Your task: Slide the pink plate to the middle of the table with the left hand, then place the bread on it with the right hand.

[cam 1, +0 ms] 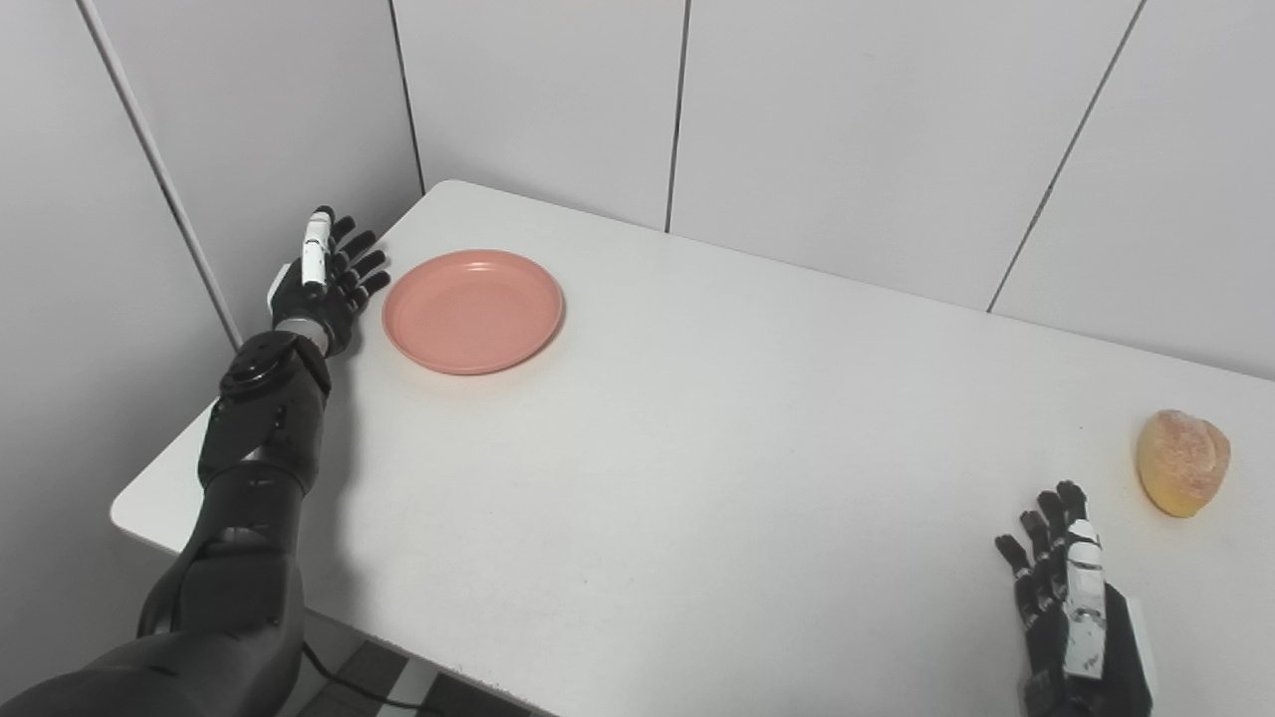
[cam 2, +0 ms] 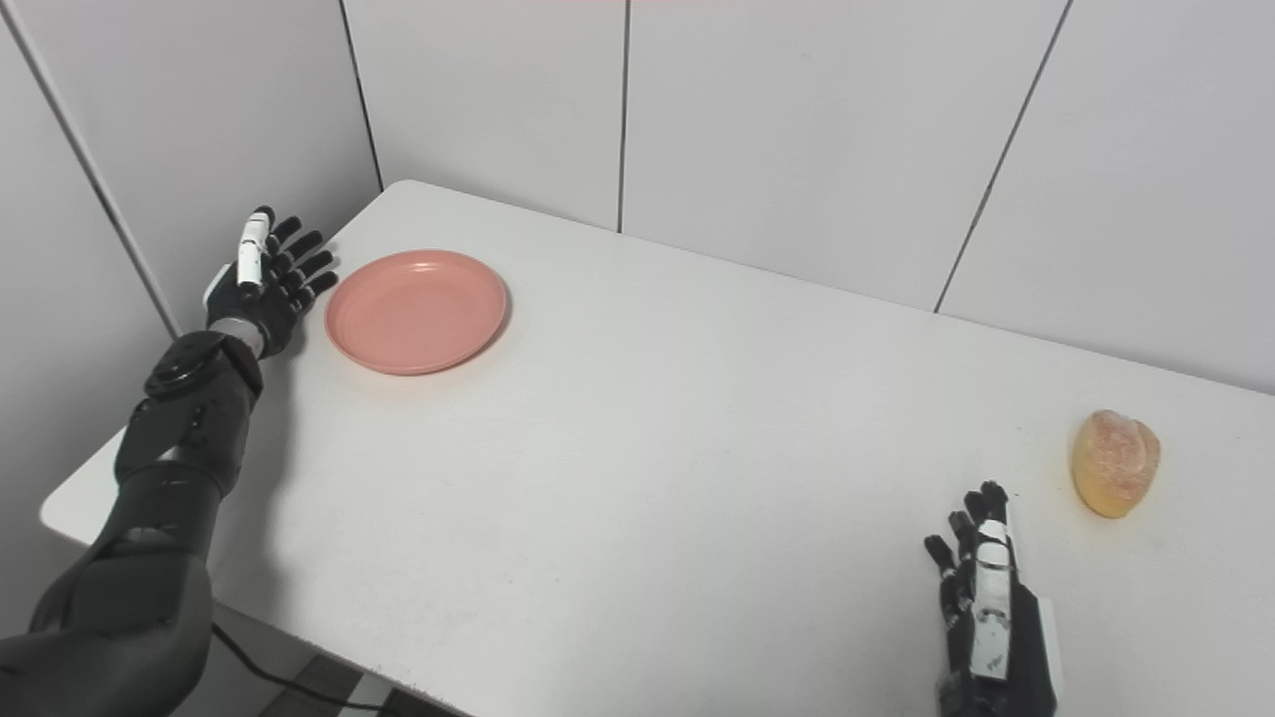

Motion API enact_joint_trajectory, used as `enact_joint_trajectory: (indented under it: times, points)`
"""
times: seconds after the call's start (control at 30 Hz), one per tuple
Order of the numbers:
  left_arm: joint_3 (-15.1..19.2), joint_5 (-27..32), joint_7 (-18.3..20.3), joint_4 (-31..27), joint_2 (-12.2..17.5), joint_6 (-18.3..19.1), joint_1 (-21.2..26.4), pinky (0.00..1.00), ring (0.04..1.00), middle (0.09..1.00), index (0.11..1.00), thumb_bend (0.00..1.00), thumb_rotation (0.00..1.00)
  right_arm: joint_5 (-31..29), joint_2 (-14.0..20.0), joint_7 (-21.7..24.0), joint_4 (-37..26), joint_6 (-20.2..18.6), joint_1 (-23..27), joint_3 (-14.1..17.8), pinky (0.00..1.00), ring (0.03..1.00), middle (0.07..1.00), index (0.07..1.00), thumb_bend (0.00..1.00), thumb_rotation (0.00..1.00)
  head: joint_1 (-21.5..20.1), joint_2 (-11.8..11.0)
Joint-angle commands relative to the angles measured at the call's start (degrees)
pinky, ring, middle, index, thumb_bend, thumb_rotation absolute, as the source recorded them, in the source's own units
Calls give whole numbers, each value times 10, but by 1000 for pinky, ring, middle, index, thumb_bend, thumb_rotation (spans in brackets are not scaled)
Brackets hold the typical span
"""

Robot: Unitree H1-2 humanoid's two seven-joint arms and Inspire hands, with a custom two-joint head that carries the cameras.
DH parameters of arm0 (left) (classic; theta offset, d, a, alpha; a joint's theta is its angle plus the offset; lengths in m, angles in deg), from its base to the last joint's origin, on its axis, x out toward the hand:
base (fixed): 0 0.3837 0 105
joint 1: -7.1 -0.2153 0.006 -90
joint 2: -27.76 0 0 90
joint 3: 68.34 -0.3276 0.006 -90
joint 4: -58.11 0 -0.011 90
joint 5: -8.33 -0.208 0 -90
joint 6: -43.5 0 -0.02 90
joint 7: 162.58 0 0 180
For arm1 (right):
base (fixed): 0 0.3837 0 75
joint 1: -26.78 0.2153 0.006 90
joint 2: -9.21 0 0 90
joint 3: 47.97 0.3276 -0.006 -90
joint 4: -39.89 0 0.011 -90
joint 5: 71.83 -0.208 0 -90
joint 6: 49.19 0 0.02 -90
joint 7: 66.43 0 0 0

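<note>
The pink plate [cam 1: 473, 311] lies flat on the white table [cam 1: 697, 448] near its far left corner. My left hand [cam 1: 324, 279] is open, fingers spread, just left of the plate's rim with a small gap, not touching it. The bread [cam 1: 1182, 462], a round golden bun, sits at the table's right side. My right hand [cam 1: 1071, 597] is open and empty near the front right, below and left of the bread, apart from it.
White wall panels [cam 1: 797, 119] stand close behind the table and along its left side. The table's left edge and front corner [cam 1: 129, 508] are near my left forearm. Bare tabletop lies between the plate and the bread.
</note>
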Motion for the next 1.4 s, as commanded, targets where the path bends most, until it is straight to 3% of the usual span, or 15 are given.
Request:
enact_joint_trajectory:
  times: [0.0,0.33,0.67,0.83,1.0,1.2,1.37]
  points:
    - [-9,0,7,-4,-1,-12,19,870,873,876,881,361,1000,0,-1,1,-15,11,6,1,1000,1000,1000,999,152,1000,-2,1]
    - [-34,-1,14,13,-26,-28,25,863,875,876,864,361,1000,10,0,-1,-24,0,5,-4,1000,1000,1000,1000,163,1000,-9,5]
    - [-69,-6,32,9,-48,-28,17,909,907,912,905,403,1000,20,-4,-3,-18,13,4,-5,1000,991,996,995,178,1000,-16,10]
    - [-73,3,50,28,-55,-29,19,917,916,923,916,423,1000,23,-8,-8,-24,2,5,-6,1000,992,997,996,177,1000,-21,12]
    - [-78,1,56,37,-64,-29,24,910,902,908,897,381,1000,23,-11,-9,-30,-5,3,-8,1000,993,996,998,171,1000,-30,14]
    - [-88,-4,61,44,-73,-30,33,912,901,905,899,458,1000,24,-16,-12,-38,-15,1,-13,1000,1000,1000,1000,170,1000,-46,19]
    - [-101,-8,70,41,-86,-39,37,909,898,903,892,445,995,21,-23,-15,-43,-22,0,-13,1000,999,1000,999,165,1000,-59,24]
